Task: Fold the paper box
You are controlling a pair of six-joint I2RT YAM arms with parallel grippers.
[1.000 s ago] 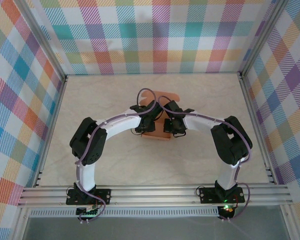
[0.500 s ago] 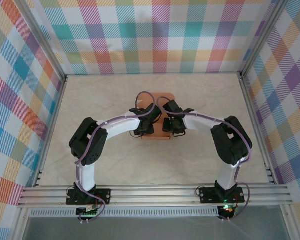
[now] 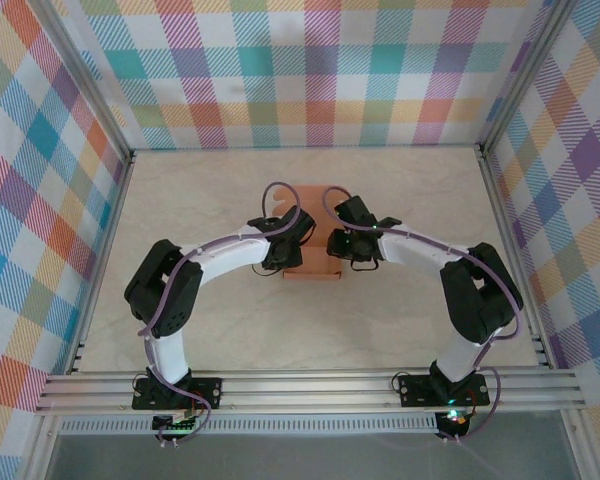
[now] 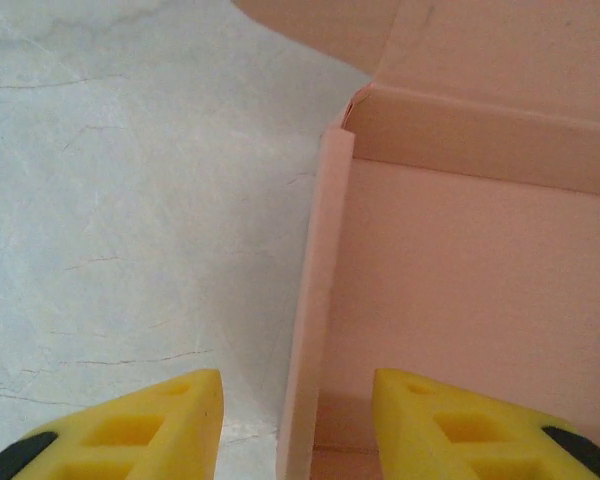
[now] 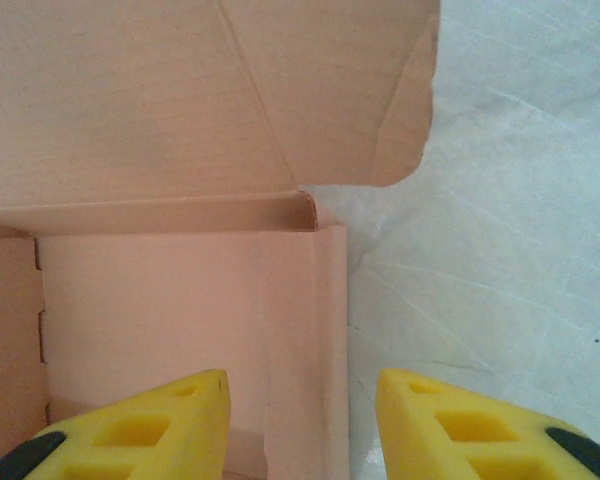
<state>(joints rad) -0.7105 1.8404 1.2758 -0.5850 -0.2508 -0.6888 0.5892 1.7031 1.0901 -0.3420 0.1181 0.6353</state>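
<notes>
The paper box (image 3: 317,226) is salmon-orange card, partly folded, in the middle of the table with its walls raised. My left gripper (image 3: 283,250) hangs over its left side. In the left wrist view the box's upright left wall (image 4: 310,330) stands between the yellow fingers of that gripper (image 4: 298,428), which is open with a gap on each side. My right gripper (image 3: 348,245) is over the right side. It (image 5: 302,428) is open too and straddles the right wall (image 5: 332,330). A lid flap (image 5: 180,100) lies flat beyond the box floor (image 5: 160,310).
The pale marble-patterned table (image 3: 230,320) is bare around the box. Plaid walls (image 3: 310,70) close in the back and both sides. An aluminium rail (image 3: 310,385) with the arm bases runs along the near edge.
My right gripper has gone from shut to open. Both arms have drawn a little farther apart over the box, elbows lower. The left gripper's opening looks the same.
</notes>
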